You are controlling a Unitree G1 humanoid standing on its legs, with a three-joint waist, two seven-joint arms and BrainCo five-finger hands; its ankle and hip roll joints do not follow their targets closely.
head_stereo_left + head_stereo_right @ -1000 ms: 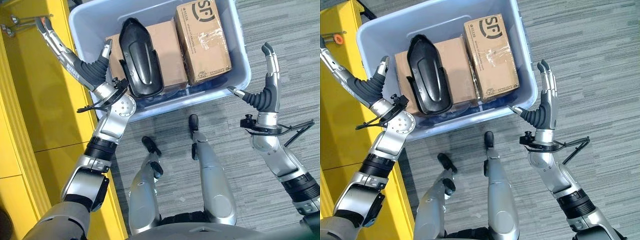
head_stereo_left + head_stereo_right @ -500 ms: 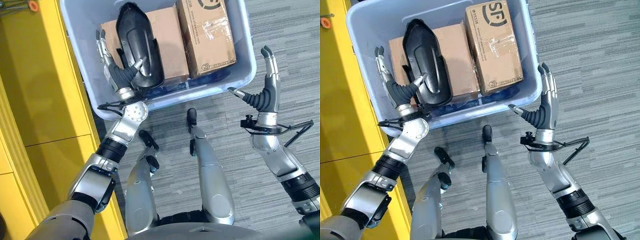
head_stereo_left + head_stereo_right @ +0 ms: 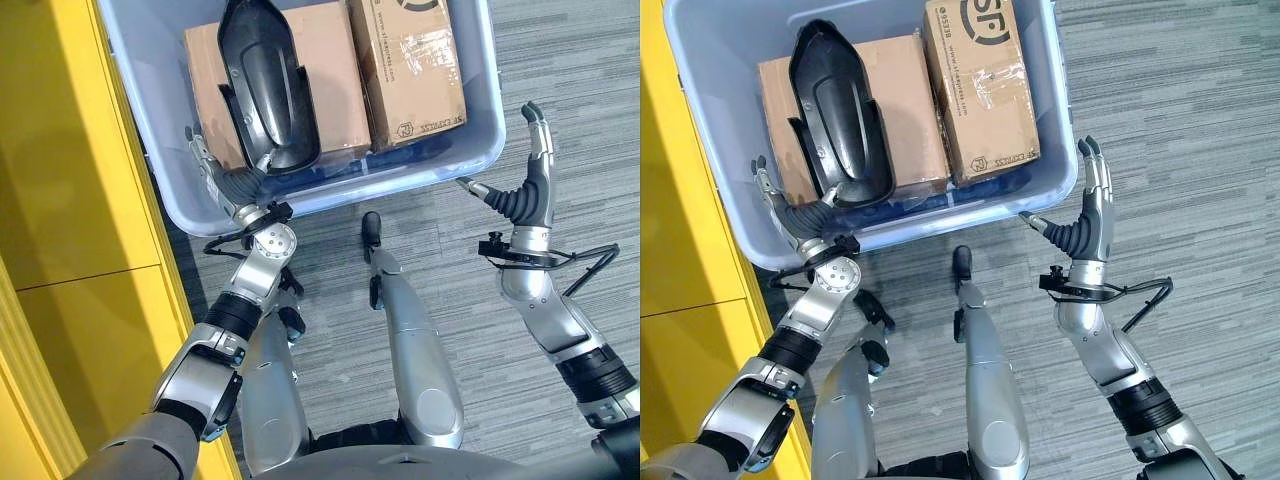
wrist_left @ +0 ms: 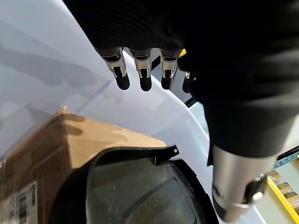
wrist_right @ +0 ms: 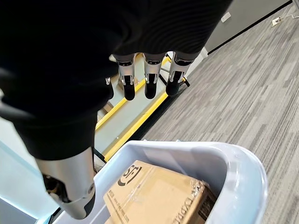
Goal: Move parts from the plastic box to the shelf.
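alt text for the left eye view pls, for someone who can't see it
A pale blue plastic box on grey carpet holds a black moulded part lying on one of two cardboard boxes. The left hand reaches in beside the part with fingers straight; the right hand is open outside the box.

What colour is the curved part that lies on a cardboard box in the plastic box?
The curved part is glossy black; the right eye view shows it best.

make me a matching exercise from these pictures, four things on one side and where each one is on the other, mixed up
1. black moulded plastic part
2. brown cardboard carton sealed with clear tape
3. left hand
4. right hand

A. open, outside the pale blue plastic box, above the grey floor
B. lying on a plain cardboard box
C. open, inside the pale blue plastic box's left corner
D. box's right side

Pairs: 1-B, 2-D, 3-C, 4-A
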